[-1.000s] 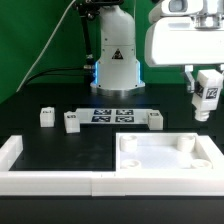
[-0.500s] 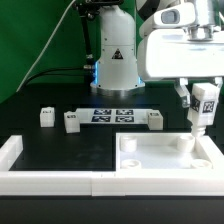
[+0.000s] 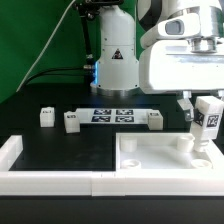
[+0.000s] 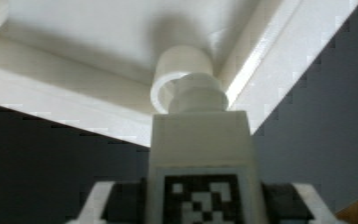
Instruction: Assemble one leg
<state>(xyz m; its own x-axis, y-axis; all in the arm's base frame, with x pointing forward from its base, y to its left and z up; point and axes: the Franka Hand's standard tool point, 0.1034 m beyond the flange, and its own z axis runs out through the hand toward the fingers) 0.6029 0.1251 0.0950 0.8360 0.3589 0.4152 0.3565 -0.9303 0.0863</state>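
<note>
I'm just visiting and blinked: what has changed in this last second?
The gripper, shut on the small white tagged plastic leg, came down toward the raised round corner of the wide white panel. Nothing was let go. The three loose white legs, the marker board and the panel stayed put.

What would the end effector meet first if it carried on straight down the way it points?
The end effector grips the leg, whose lower tip would meet the round corner boss of the white panel first, directly in line. Whether they already touch is unclear.
</note>
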